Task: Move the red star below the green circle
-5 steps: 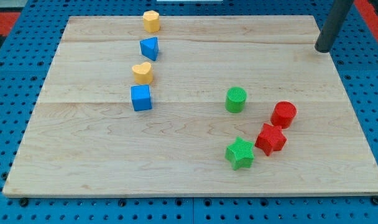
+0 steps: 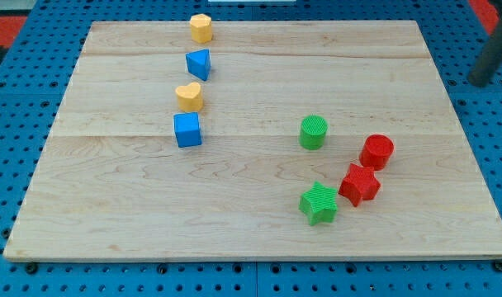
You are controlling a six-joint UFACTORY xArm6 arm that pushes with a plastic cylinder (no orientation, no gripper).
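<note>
Lower right on the board (image 2: 234, 206): red star (image 2: 360, 184), touching or all but touching the green star (image 2: 319, 203) at its lower left, just below and left of the red cylinder (image 2: 376, 152). Green circle (image 2: 314, 132) up and left of the red star, apart from it; spot directly below it bare, just above the green star. Rod tip (image 2: 480, 83) off the board past its right edge, at the view's far right, well apart from every block; red star down and left from it. No gripper on this rig, only the bare rod, touching nothing. Judgement: needs a leftward push on the red star from its right side, passing above the green star. Elsewhere, upper left column: yellow block (image 2: 201, 28), blue block (image 2: 198, 63), yellow heart-like block (image 2: 189, 96), blue cube (image 2: 187, 130). No readable writing or labels.
</note>
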